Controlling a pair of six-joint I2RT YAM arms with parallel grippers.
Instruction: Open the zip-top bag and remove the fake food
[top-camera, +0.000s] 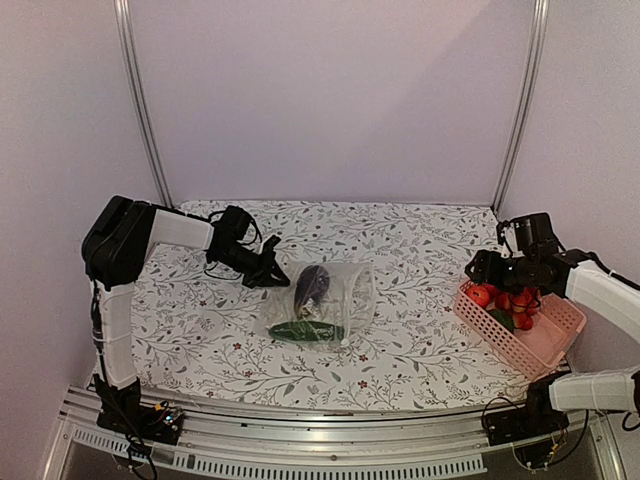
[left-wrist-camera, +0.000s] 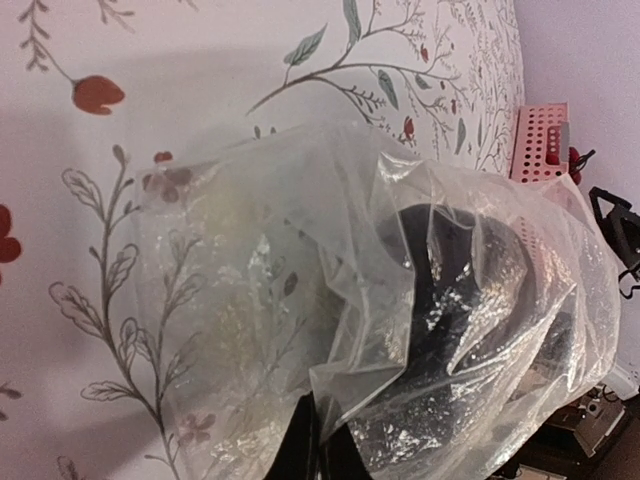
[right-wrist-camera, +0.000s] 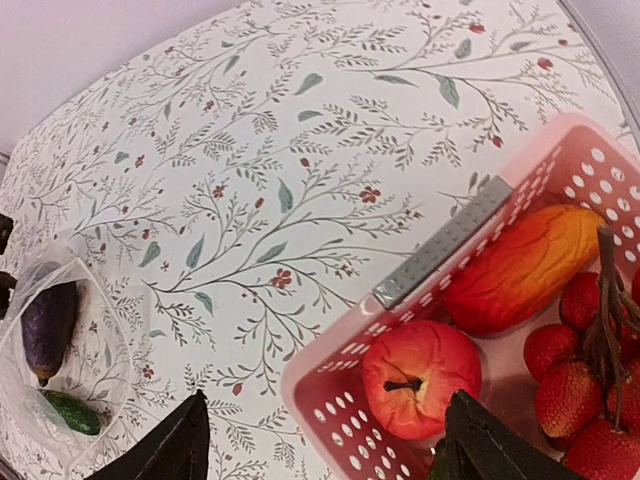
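The clear zip-top bag (top-camera: 340, 295) lies mid-table with a dark purple eggplant (top-camera: 312, 285) and a green cucumber (top-camera: 305, 331) inside. My left gripper (top-camera: 272, 272) is at the bag's left edge. In the left wrist view its fingers (left-wrist-camera: 300, 450) are shut on a fold of the bag (left-wrist-camera: 330, 300), with the eggplant (left-wrist-camera: 450, 260) dark behind the plastic. My right gripper (top-camera: 490, 270) is open and empty over the far left corner of the pink basket (top-camera: 550, 340). A red apple (right-wrist-camera: 420, 380), an orange piece (right-wrist-camera: 525, 265) and strawberries (right-wrist-camera: 580, 370) lie in the basket.
The pink lattice basket (right-wrist-camera: 330, 400) stands at the table's right edge. The right wrist view also shows the bag (right-wrist-camera: 100, 350) far left, with the eggplant (right-wrist-camera: 48, 325) and cucumber (right-wrist-camera: 72, 412) in it. Metal frame posts (top-camera: 145, 110) stand at the back corners.
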